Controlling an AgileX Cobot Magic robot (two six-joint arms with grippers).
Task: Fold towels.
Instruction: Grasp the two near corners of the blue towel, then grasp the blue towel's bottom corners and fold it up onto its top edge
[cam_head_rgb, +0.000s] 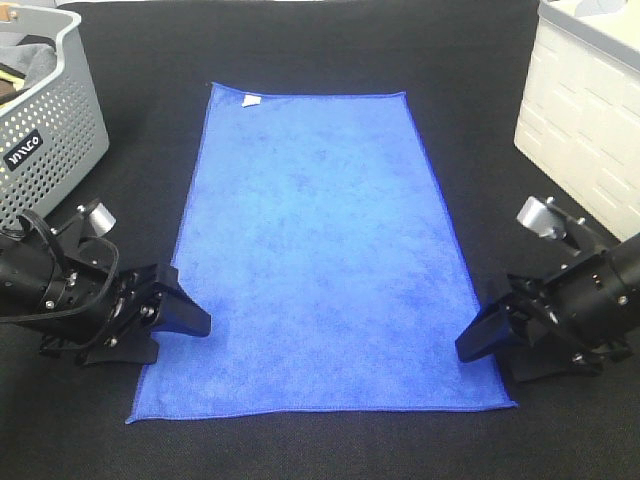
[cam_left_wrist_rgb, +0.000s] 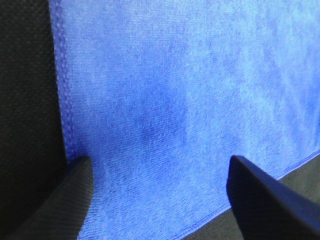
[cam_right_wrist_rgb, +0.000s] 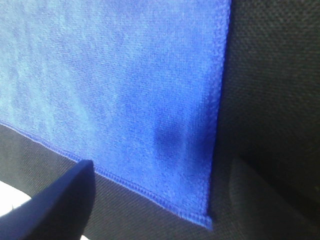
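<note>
Ok: towel (cam_head_rgb: 320, 250) flat, tag (cam_head_rgb: 251, 100) txt illegible; L gripper (cam_head_rgb: 190, 315), R gripper (cam_head_rgb: 480, 335) both spread; grey basket (cam_head_rgb: 60, 130) logo approx "MIXCO".

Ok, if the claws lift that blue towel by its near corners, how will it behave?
Probably floppy: the blue towel lies thin and flat on the black mat, so it should sag between corners. Its fuzzy weave likely grips rather than slips.

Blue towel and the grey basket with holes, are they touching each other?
Apart. The high camera view shows the blue towel lying flat, with a wide strip of black table between its left edge and the grey basket.
</note>
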